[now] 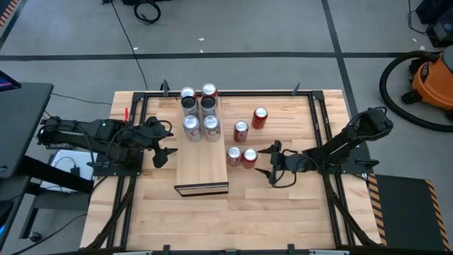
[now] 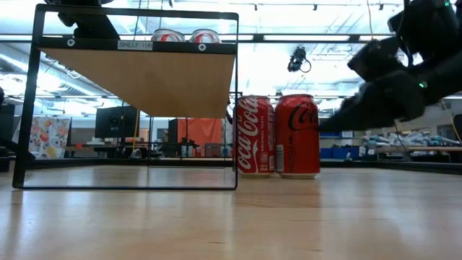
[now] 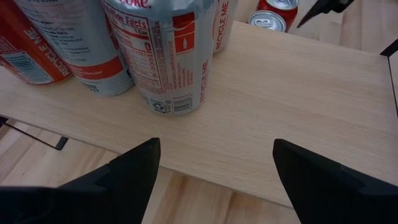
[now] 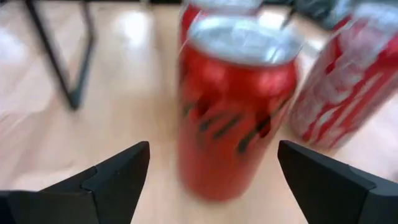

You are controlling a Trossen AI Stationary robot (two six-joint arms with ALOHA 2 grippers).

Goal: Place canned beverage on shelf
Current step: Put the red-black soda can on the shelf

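Slatted wooden worktop (image 1: 283,205) on grey floor; both pincers, left (image 1: 165,151) and right (image 1: 267,162), wide, empty, flanking the shelf (image 1: 202,166).

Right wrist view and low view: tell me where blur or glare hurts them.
Right wrist view: the nearest red can is smeared, its lettering unreadable, and the tabletop behind it shines pale. Low view: bright windows backlight the scene, leaving the shelf underside shaded and the right gripper a soft dark shape.
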